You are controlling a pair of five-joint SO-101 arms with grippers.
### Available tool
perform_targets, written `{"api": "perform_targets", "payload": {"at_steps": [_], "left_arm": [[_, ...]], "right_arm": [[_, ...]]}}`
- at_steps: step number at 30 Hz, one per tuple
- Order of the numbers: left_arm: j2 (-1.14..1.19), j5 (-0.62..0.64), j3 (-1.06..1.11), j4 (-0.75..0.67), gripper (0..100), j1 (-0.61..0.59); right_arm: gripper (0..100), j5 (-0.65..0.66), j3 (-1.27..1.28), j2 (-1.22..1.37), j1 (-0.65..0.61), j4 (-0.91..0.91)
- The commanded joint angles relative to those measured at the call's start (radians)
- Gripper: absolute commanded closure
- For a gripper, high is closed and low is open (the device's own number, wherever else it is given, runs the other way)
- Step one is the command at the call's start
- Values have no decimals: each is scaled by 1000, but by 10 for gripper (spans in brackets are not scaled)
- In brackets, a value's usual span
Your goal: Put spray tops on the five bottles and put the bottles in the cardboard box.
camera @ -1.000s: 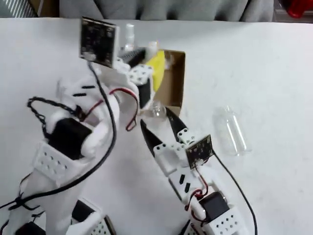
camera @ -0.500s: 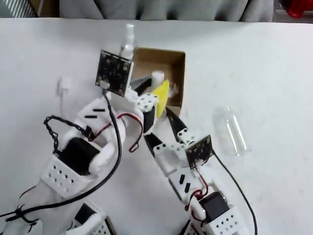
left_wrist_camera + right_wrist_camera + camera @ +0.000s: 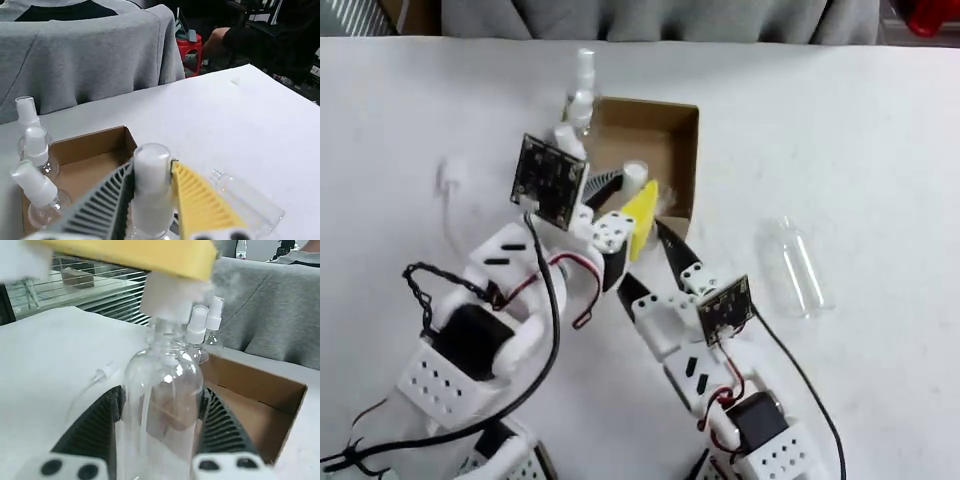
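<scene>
**A:** From above, the left gripper (image 3: 635, 182) has drawn back from the cardboard box (image 3: 670, 125) to sit over the right gripper (image 3: 638, 250).

**B:** Left wrist: it's clamped on a spray top (image 3: 151, 172).

**A:** Right wrist: black jaws grasp the upright bottle (image 3: 162, 390), with the top at its neck.

**B:** So it's capping. Next it needs a straight push down.

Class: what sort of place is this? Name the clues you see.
Probably an indoor robotics workbench: a white table carries two robot arms, a cardboard box and clear bottles, with slatted blinds beyond.
</scene>
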Motion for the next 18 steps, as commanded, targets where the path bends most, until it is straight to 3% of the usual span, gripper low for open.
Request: {"api": "perform_targets", "payload": {"at_steps": [1,4,10,18], "left_arm": [[-51,-40,41,-18,976,13],[-70,-35,58,-18,949,13],[-84,26,60,-12,793,13],[-84,35,40,-12,797,-15]], "right_arm": [[983,6,8,-15,1,2],[983,6,8,-15,1,2],[983,6,8,-15,1,2],[983,6,8,-15,1,4]]}}
